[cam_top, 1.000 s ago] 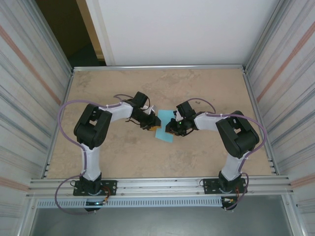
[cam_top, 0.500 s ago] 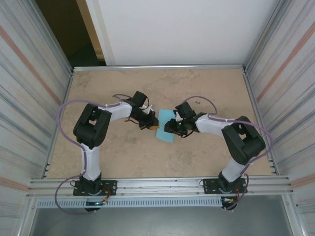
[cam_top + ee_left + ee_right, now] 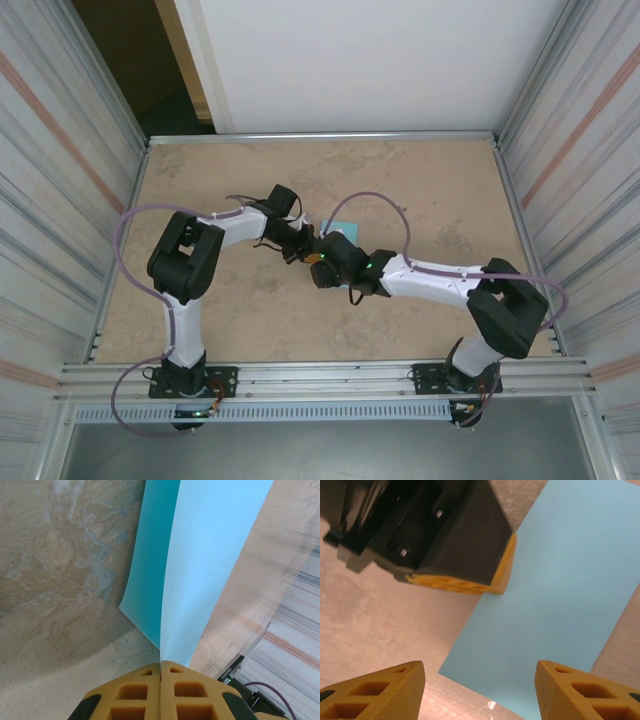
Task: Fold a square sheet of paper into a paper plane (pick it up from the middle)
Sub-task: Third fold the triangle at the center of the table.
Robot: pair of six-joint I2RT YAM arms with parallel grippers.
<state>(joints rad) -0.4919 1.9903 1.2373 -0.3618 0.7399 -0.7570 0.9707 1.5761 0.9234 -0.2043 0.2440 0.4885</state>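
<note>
Thin, limp, easily creased sheet of paper (image 3: 210,555) — edge pinched in clenched left fingers (image 3: 135,695); right fingers (image 3: 375,690) spread, empty; probably best taken mid-edge.

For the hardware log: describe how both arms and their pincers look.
Both arms have white links and bulky black joints: left arm, right arm. A lilac cable loops along each. Small green lights glow on the right arm. The left pincer and right pincer have orange-yellow fingers with moulded cut-outs.

Mottled beige table (image 3: 430,190), light-blue sheet of paper (image 3: 555,595) on it
</note>
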